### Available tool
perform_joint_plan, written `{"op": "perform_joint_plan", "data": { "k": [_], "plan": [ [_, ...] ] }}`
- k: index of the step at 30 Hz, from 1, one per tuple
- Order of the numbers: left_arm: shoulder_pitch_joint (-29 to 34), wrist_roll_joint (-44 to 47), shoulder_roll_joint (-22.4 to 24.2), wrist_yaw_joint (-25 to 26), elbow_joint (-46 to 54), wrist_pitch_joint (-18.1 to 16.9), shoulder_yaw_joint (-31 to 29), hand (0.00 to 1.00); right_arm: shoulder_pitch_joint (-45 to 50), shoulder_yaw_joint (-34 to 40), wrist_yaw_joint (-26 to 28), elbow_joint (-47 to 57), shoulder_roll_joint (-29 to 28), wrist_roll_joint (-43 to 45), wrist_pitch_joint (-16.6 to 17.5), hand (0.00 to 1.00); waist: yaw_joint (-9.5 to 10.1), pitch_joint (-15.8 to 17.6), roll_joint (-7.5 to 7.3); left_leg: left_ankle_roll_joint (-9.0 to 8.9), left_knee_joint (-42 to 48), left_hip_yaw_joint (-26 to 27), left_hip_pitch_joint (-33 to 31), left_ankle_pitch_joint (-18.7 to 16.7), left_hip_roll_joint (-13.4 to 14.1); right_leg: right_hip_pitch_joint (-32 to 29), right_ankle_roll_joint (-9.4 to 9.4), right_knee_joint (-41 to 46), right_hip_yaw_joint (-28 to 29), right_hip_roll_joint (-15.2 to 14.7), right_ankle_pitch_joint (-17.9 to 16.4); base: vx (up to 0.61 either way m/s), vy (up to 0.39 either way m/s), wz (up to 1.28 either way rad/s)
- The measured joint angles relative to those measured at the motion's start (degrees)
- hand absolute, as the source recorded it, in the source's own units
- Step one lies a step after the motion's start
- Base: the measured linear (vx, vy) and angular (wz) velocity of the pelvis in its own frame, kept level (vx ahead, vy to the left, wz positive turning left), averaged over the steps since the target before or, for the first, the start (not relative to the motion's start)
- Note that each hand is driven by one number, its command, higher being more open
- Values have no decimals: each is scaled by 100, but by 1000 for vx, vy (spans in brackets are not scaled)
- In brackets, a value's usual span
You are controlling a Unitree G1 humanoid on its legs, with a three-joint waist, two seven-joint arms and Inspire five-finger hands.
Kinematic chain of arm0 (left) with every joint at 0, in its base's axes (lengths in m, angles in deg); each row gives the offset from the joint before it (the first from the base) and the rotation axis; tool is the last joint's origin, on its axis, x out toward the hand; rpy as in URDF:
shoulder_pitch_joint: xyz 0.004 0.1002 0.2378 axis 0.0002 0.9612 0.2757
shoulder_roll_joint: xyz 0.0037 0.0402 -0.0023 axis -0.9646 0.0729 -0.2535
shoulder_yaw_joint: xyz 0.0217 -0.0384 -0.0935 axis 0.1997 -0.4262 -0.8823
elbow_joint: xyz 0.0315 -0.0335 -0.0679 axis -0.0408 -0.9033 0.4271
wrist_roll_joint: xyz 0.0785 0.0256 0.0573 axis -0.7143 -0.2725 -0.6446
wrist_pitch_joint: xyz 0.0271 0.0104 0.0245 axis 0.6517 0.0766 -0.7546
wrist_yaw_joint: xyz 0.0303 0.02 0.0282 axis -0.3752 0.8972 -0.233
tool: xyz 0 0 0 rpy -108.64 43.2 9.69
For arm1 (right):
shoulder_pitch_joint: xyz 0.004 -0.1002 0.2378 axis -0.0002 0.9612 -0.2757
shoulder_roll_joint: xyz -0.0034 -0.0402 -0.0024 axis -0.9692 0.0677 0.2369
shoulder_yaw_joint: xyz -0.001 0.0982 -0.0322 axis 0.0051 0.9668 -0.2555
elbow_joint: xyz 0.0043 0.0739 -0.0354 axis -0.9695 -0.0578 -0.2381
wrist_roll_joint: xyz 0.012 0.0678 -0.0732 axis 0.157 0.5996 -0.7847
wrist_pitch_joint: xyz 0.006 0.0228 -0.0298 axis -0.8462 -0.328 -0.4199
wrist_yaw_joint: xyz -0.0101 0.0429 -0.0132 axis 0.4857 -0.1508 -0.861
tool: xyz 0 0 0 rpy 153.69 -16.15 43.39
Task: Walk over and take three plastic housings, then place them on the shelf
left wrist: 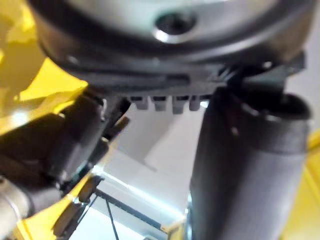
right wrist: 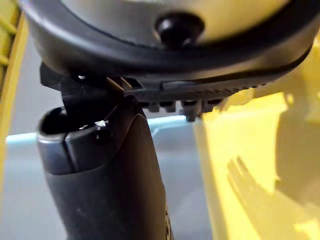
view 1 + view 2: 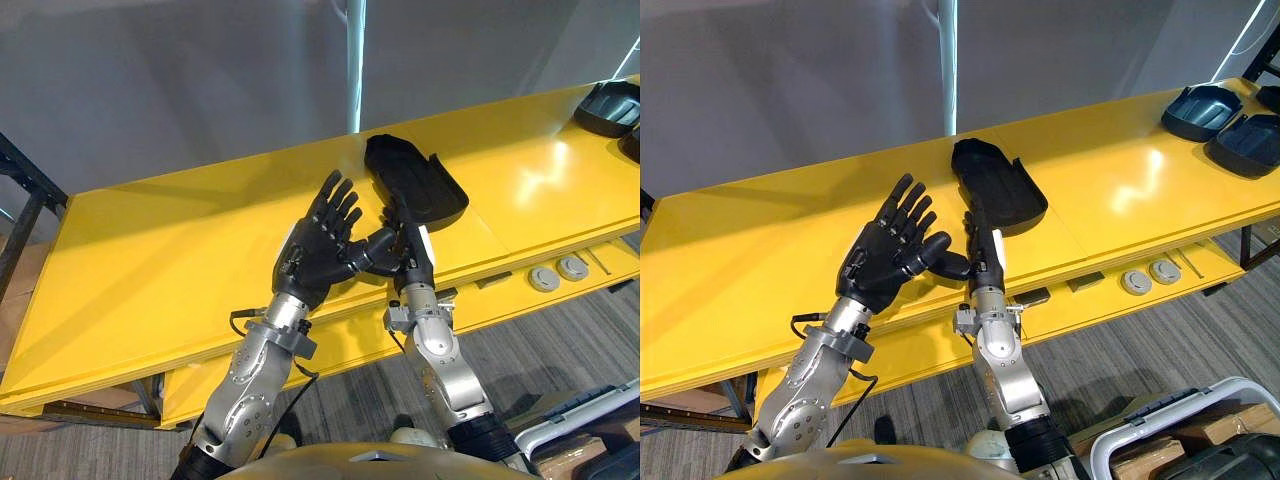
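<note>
Left hand (image 3: pixel 325 235) splayed wide, empty. Right hand (image 3: pixel 408 250) flat, fingers straight, with the black plastic housing (image 3: pixel 420 180) just ahead. Your nudge could have skidded it along the bench (image 3: pixel 150 260).

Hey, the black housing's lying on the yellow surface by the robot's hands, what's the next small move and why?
Probably slide the right hand forward and curl it round the near end of the housing: its straight fingers reach that end without gripping, and the left hand is open, holding nothing.
</note>
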Motion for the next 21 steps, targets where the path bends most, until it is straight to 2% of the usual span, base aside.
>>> {"op": "perform_joint_plan", "data": {
  "k": [4, 7, 9, 11, 12, 14, 16, 19, 21],
  "plan": [
    [7, -306, -11, -68, 283, -148, -87, 100, 4, 225, 379, 344, 344, 421, 252, 100, 25, 6, -31, 1, 0, -69, 25, 2, -2, 80, 2, 0, -63, 0, 1, -8, 1, 9],
    [29, -516, -25, -105, 384, -223, -308, 100, 197, 944, 360, 916, 336, 478, 485, 100, 37, 15, -44, 5, -1, -69, 24, 3, -1, 77, 6, 0, -55, 0, -2, -3, 1, -1],
    [190, -522, -94, -102, 378, -223, -644, 100, 230, 1884, 186, 1283, 347, 512, 760, 100, -26, 49, -99, 28, -2, -15, 36, -14, 2, 66, 26, -39, -14, 5, -3, -3, 1, -12],
    [283, -519, -168, -102, 371, -221, -703, 100, 233, 2669, 58, 1337, 370, 513, 965, 100, -29, 91, -168, 19, -2, 41, 67, -21, 4, 81, 60, -78, 34, 9, 5, -2, 3, -16],
    [285, -506, -220, -120, 371, -217, -706, 100, 240, 3113, 9, 1328, 458, 516, 988, 100, -38, 116, -212, 18, -3, 77, 83, -26, 0, 78, 66, -79, 70, 6, 5, -3, 8, -15],
    [282, -492, -263, -217, 371, -216, -694, 100, 237, 3475, 3, 1276, 751, 515, 984, 100, -101, 147, -264, 32, -3, 141, 94, -50, 1, 53, 80, -85, 137, 1, 12, -1, 12, -16],
    [237, -502, -278, -279, 371, -178, -650, 100, 186, 3612, 43, 1068, 1106, 507, 985, 100, -187, 162, -309, 21, -3, 199, 83, -61, 6, 11, 90, -85, 193, 1, 18, -1, 10, -18],
    [-20, -529, -331, -381, 370, -99, -470, 100, 50, 3607, 188, 397, 1629, 515, 982, 100, -190, 168, -355, 16, -1, 234, -43, -53, 34, -138, 116, -75, 229, 9, 34, -2, -3, -3],
    [-166, -555, -356, -408, 357, -67, -444, 100, -157, 3591, 267, -12, 1787, 508, 898, 100, -191, 186, -371, 15, 7, 201, -137, -27, 36, -219, 113, -74, 198, 9, 71, 10, -6, 14]
  ]
}}
